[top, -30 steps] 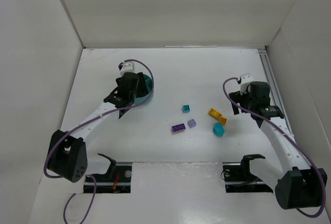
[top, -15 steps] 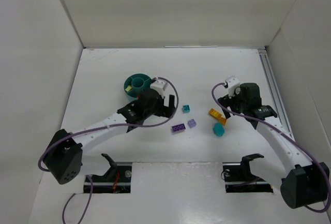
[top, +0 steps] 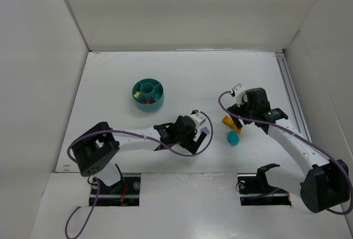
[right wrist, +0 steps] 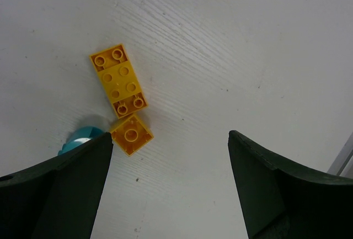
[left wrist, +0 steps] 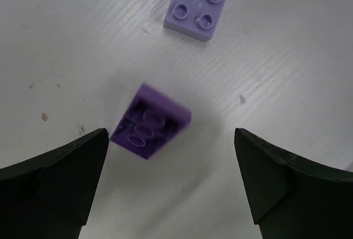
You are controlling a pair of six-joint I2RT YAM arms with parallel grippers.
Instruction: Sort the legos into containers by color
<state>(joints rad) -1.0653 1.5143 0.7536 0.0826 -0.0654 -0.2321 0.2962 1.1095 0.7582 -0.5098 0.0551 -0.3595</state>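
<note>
The left arm has swung from the teal dish to mid-table, where the left gripper, fingers apart, straddles a purple brick lying nearer one finger. The right gripper, also apart, hangs above two yellow bricks beside one finger.

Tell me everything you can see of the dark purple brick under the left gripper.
The dark purple brick is a small oblong of plastic, blurred in the left wrist view. The face toward the camera shows a row of oval rings; studs or underside tubes, I cannot tell. It seems tilted on the white table, between the open fingers of the left gripper, touching neither. A lilac four-stud brick lies beyond it, apart.
</note>
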